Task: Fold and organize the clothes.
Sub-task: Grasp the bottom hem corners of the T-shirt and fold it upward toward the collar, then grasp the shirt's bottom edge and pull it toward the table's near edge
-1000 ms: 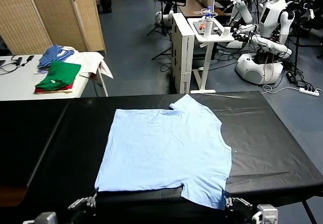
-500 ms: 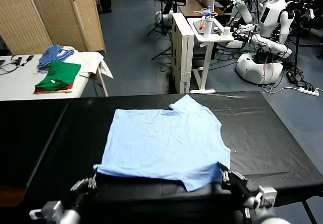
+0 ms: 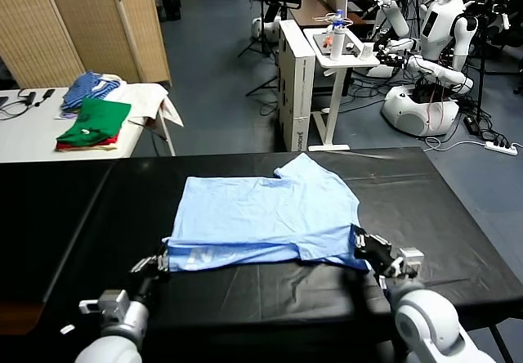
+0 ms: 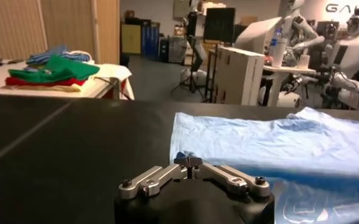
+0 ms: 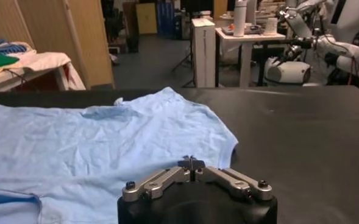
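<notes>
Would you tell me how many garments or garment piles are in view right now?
3: the blue T-shirt spread on the black table, the green and red folded stack on the white side table, and the striped bundle behind it. More may be hidden.

A black table (image 3: 425, 208) carries one light blue T-shirt (image 3: 261, 216), its near hem folded over.

Grey-blue floor (image 3: 221, 77), woven folding screen (image 3: 82, 24), white side table (image 3: 33, 130) left, white stand (image 3: 331, 77) behind the black worktable (image 3: 458, 216)
</notes>
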